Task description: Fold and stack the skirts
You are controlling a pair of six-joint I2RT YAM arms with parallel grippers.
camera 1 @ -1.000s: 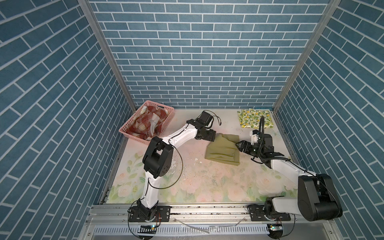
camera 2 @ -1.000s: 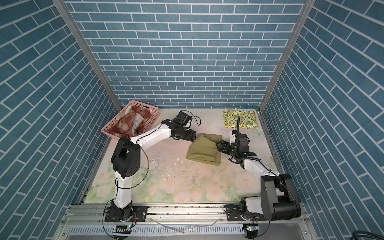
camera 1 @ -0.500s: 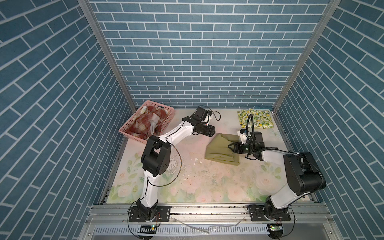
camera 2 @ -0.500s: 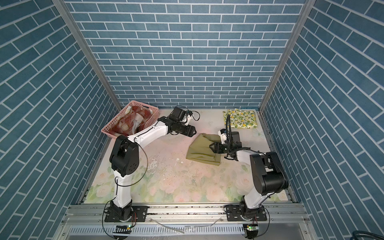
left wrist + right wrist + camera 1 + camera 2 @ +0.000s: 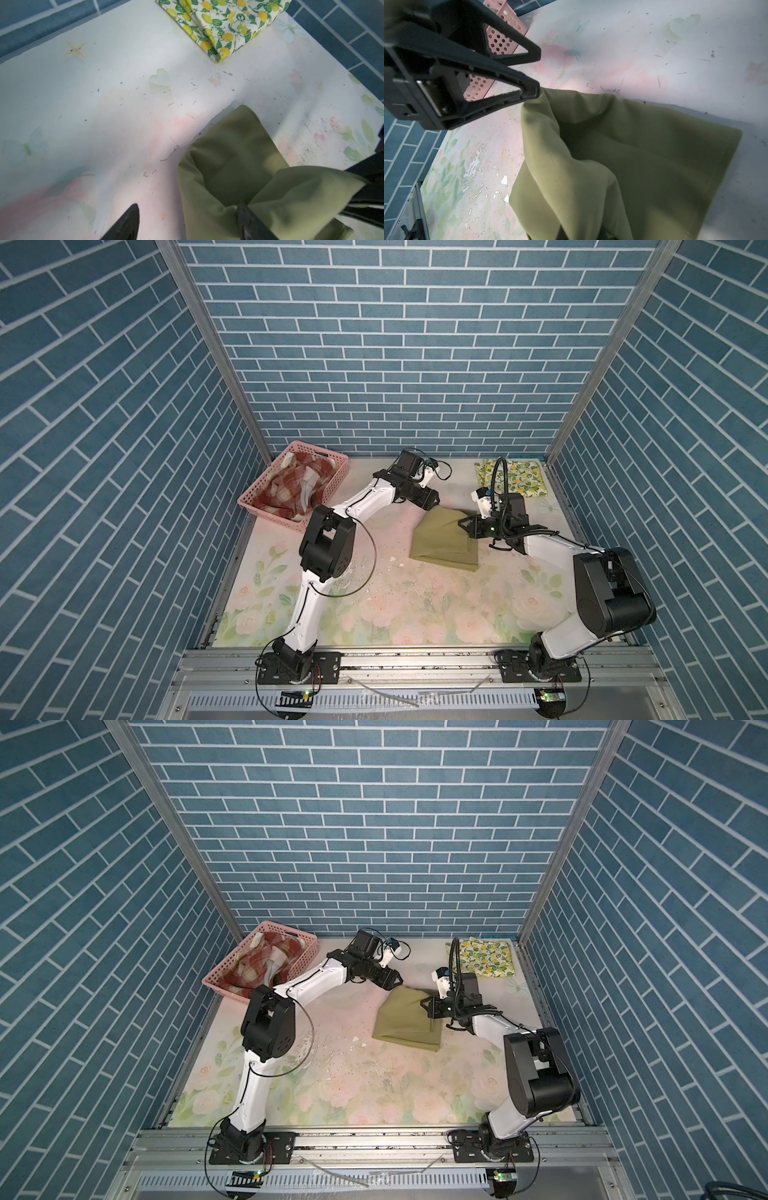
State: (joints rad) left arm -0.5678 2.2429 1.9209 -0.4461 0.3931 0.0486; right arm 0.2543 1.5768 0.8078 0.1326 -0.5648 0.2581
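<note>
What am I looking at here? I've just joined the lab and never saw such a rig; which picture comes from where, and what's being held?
These are two robot arms, each ending in a two-fingered gripper. The two wide pictures look down from two overhead cameras; the two close-ups come from cameras on the arms' wrists. On the rose-printed table covering lie an olive skirt and, folded in the far right corner, a lemon-print skirt; a plaid skirt sits in the pink basket. The right gripper is shut on the olive skirt's edge, holding it raised; the left gripper is open beside it.
</note>
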